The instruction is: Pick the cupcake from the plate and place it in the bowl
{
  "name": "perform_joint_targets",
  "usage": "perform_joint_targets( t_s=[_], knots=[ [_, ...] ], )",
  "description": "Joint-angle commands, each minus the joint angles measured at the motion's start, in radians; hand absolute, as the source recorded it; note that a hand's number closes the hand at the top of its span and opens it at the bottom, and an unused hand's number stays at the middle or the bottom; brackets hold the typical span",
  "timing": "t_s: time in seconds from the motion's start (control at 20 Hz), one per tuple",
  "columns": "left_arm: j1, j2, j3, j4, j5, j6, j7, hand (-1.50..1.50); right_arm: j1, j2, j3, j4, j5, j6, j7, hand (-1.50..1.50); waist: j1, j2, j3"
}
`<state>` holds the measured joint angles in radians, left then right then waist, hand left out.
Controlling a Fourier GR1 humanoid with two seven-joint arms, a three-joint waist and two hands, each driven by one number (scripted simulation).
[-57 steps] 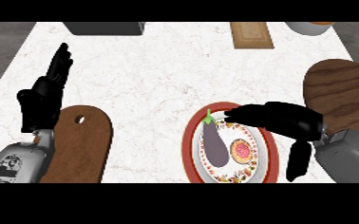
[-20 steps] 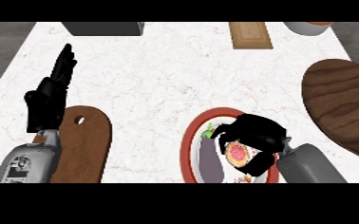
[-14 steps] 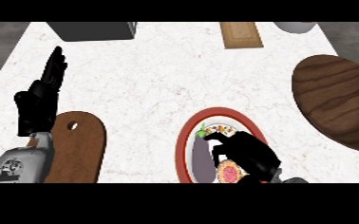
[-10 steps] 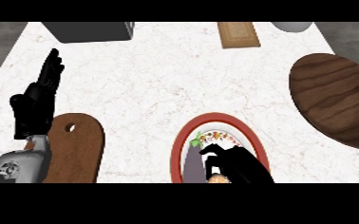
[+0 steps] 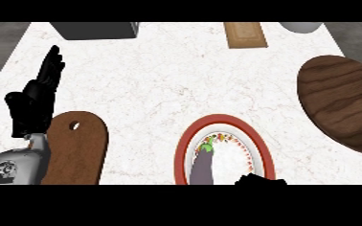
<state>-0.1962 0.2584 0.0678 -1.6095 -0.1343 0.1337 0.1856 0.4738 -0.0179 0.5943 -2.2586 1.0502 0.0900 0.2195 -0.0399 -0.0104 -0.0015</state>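
The red-rimmed plate (image 5: 222, 118) lies at the lower middle of the counter, cut off by the view's lower edge. A purple eggplant (image 5: 204, 164) lies on its left half. No cupcake shows on the plate. Only a small black part of my right hand (image 5: 260, 180) shows, at the lower edge over the plate's near right side, and its grip is hidden. The dark wooden bowl (image 5: 335, 98) sits at the right edge, well apart from that hand. My left hand (image 5: 34, 101) rests open at the left edge, fingers up.
A brown cutting board with a hole (image 5: 76, 148) lies beside my left forearm. A grey box (image 5: 96, 29) stands at the back left, a small wooden board (image 5: 245, 34) at the back middle, and a grey vessel (image 5: 302, 26) at the back right corner.
My right hand closed down over the cupcake on the plate and has slid to the lower edge. The cupcake no longer shows. The left hand stayed still.
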Motion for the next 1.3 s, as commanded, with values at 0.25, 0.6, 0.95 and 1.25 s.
perform_joint_targets(
  t_s=[0.25,0.6,0.95,1.25],
  knots=[
    [-0.043,-0.044,-0.059,-0.018,-0.051,0.014,0.032,0.00,-0.128,0.017,-0.255,-0.157,-0.104,0.009,0.161,1.50,0.043,0.013,0.002],
    [0.007,-0.032,-0.036,-0.029,-0.008,-0.027,-0.002,0.00,-0.258,0.016,-0.594,-0.075,-0.317,-0.007,0.091,1.50,0.046,0.012,0.003],
    [-0.016,-0.006,-0.001,0.007,-0.016,-0.031,-0.035,0.00,-0.452,-0.195,-1.011,0.261,-0.576,-0.034,-0.100,1.50,0.040,0.014,0.003],
    [0.013,-0.024,-0.019,-0.012,-0.018,-0.038,-0.043,0.00,-0.591,-0.347,-1.086,0.679,-0.471,-0.148,-0.327,1.50,0.058,0.015,0.003]
  ],
)
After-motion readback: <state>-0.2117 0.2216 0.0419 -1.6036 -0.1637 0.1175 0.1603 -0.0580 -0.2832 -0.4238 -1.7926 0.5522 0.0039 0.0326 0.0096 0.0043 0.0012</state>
